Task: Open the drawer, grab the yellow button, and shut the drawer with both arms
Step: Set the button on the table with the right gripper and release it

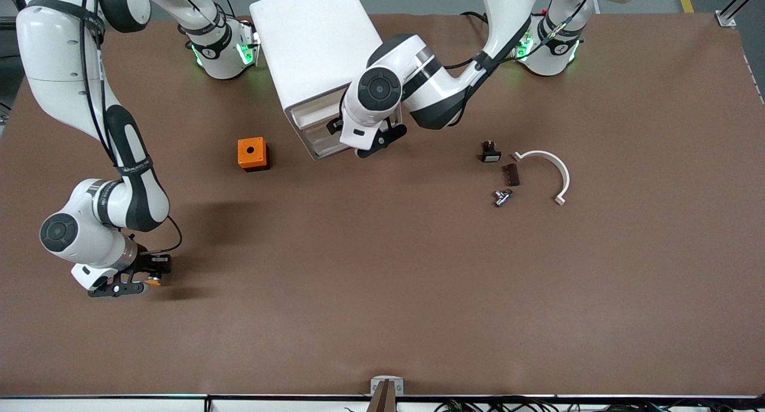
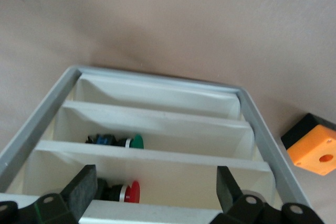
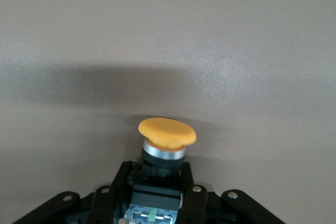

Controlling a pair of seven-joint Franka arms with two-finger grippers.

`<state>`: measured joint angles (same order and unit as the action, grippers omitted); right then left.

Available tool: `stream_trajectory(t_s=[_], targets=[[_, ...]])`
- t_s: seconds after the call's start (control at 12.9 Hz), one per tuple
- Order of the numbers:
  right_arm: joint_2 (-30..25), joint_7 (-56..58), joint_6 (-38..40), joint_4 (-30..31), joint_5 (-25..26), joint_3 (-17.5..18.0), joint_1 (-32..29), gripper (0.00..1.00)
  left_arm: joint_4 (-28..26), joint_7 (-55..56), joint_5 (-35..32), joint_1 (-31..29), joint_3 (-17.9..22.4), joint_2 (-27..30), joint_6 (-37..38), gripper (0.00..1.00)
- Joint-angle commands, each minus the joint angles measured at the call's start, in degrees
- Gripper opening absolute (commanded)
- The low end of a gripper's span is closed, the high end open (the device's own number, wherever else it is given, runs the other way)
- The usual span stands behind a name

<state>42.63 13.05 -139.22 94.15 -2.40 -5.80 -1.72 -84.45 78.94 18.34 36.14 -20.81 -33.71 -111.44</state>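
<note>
The button (image 3: 167, 132) has a round orange cap, a silver ring and a black body. My right gripper (image 3: 163, 177) is opening around that body, low over the table toward the right arm's end (image 1: 156, 272). The white cabinet (image 1: 317, 41) has its drawer (image 1: 317, 134) pulled out. The left gripper (image 2: 156, 192) is open at the drawer's front edge (image 1: 364, 143), one finger (image 2: 84, 190) on each side of the front compartment. The drawer's grey rim (image 2: 157, 80) frames several white compartments.
Inside the drawer lie a green-capped button (image 2: 131, 141) and a red-capped one (image 2: 128, 192). An orange box (image 1: 251, 153) with a round hole stands beside the cabinet. Toward the left arm's end lie a black part (image 1: 490, 153), a brown piece (image 1: 511, 174), a metal part (image 1: 502, 197) and a white curved bracket (image 1: 553, 167).
</note>
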Motion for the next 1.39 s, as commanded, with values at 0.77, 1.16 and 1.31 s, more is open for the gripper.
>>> stream_trajectory(t_s=[0.77,1.16,1.31], targets=[[-19.7,-6.9,30.5,-1.5,0.0,0.6,-0.2,1.00,-1.5,1.8,7.8,0.3,0.4,0.2,-1.4,1.00],[-27.9,-9.2,50.4,-8.6,0.7,0.7,0.1,1.00,3.3,2.0,-3.9,-9.2,0.8,2.4,0.7,0.99],[-27.9,-9.3,55.4,-12.6,1.0,0.6,-0.2,1.00,6.0,-3.1,-4.7,-14.5,0.3,4.7,3.9,0.99]])
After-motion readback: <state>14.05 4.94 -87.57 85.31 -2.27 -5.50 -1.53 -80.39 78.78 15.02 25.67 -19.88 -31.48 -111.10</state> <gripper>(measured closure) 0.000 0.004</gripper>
